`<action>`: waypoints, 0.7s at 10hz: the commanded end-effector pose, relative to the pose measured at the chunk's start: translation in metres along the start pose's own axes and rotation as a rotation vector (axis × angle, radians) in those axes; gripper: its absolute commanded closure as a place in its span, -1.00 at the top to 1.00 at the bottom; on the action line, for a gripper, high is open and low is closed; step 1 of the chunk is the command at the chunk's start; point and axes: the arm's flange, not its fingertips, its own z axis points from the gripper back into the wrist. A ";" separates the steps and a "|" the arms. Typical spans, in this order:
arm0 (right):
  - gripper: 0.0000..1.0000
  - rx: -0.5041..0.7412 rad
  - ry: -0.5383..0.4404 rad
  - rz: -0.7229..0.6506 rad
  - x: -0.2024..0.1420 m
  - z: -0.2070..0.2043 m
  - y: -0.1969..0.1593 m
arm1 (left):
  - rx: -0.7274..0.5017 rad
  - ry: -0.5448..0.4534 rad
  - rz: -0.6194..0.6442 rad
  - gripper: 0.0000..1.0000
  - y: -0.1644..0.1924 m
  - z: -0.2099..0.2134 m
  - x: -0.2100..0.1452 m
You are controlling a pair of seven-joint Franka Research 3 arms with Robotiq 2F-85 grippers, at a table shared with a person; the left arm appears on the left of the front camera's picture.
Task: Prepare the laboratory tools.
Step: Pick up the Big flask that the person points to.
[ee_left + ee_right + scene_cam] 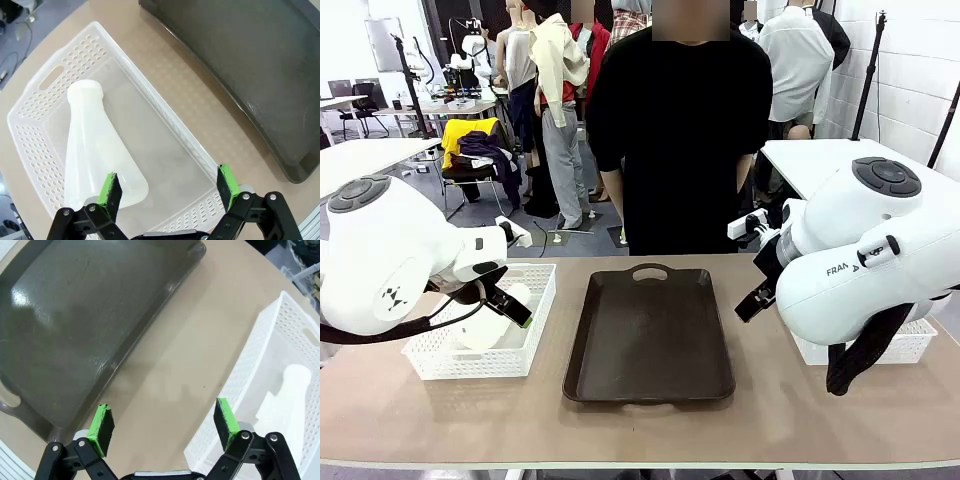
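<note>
The left gripper point(169, 184) hangs over the left basket point(30, 145), jaws wide apart and holding nothing. The left flask point(92, 150) lies on its side in that basket, its neck pointing at the handle end and its wide base near the gripper; one green pad point(109, 189) shows in front of the base, though contact cannot be told.

The right gripper point(162, 421) is wide too and empty, above bare table point(200, 340) between the tray point(75, 325) and the right basket point(255, 365). The right flask point(292, 390) lies on its side in that basket, beside the gripper and apart from it.

The tray sits in the middle of the table, between the baskets. A person point(680, 130) in black stands at the far side.
</note>
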 end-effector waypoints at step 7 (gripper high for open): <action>1.00 0.000 0.000 0.000 0.000 0.000 0.000 | 0.000 -0.001 0.000 1.00 0.000 0.000 0.000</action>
